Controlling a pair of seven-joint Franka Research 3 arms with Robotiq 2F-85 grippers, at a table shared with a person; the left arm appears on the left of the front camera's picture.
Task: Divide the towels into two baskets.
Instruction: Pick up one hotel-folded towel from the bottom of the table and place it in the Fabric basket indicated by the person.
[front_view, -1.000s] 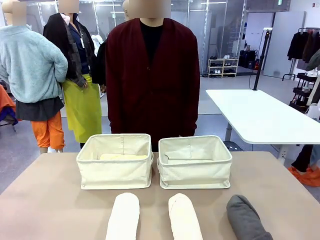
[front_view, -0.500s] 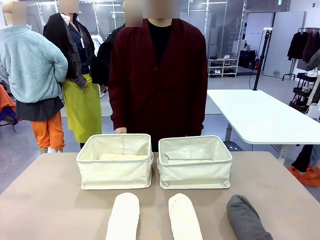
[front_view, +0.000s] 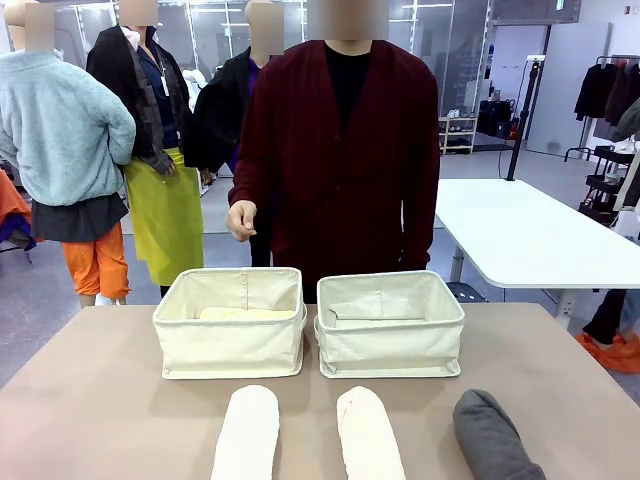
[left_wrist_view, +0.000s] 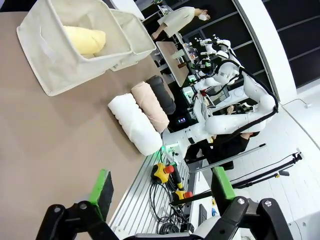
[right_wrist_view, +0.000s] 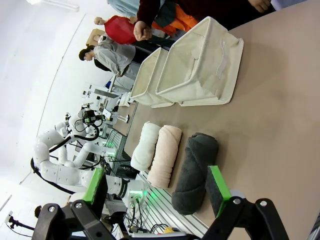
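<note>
A: Where are the towels?
B: The pale yellow towel (front_view: 245, 313) is seen inside the left basket (front_view: 230, 345), with the right basket (front_view: 390, 350) set just beside it. The white towel (front_view: 247, 435), cream-pink towel (front_view: 368, 435) and dark grey towel (front_view: 492, 440) are laid side by side on the table (front_view: 80, 400), on the robot's side of the baskets.
A: Jaws?
B: On the left gripper (left_wrist_view: 162, 187) and right gripper (right_wrist_view: 156, 189) the jaws are held wide, with nothing gripped. The person's hand (front_view: 241, 220) is raised behind the left basket.
</note>
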